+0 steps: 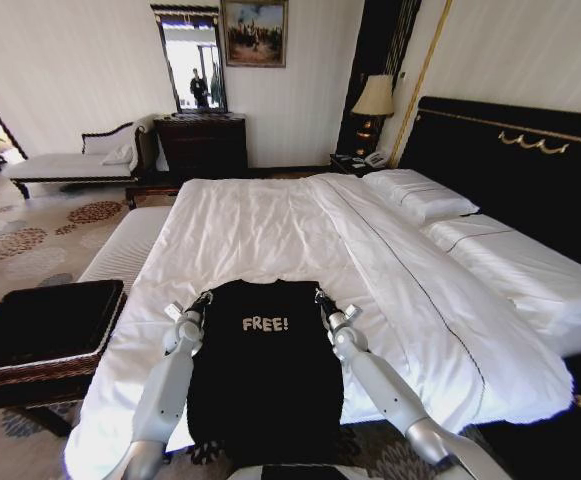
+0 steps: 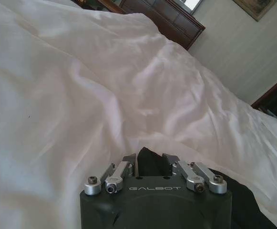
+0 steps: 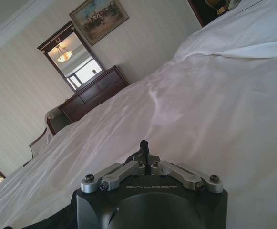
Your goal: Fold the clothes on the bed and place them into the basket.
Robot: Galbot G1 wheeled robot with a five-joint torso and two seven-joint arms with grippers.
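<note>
Partly open and closing around a fold of black cloth: fingers (image 2: 128, 168) of the left gripper (image 2: 150, 164), seen in the left wrist view at lower centre, grey housing below stamped "GALBOT". Drawn narrow on a small black tuft: fingers (image 3: 139, 164) of the right gripper (image 3: 145, 155), lower centre of the right wrist view, same "GALBOT" mark on the body.

Seen from the head view, left gripper (image 1: 202, 298) at the upper left corner of the black T-shirt (image 1: 265, 380), right gripper (image 1: 322, 297) at its upper right corner, both arms reaching up from the bottom of the frame. Spread flat at lower centre, white lettering "FREE!" across the chest, lower hem hanging over the near edge of the bed (image 1: 270, 225). White sheets rumpled all round the shirt; white pillows (image 1: 420, 195) at upper right against the black headboard (image 1: 510, 160) with gold trim.

Off the bed at lower left of the frame: brown woven basket (image 1: 40, 366) with black fabric inside, well apart from the shirt. Farther back, upper centre: dark dresser (image 1: 202, 145), mirror and framed painting above.
</note>
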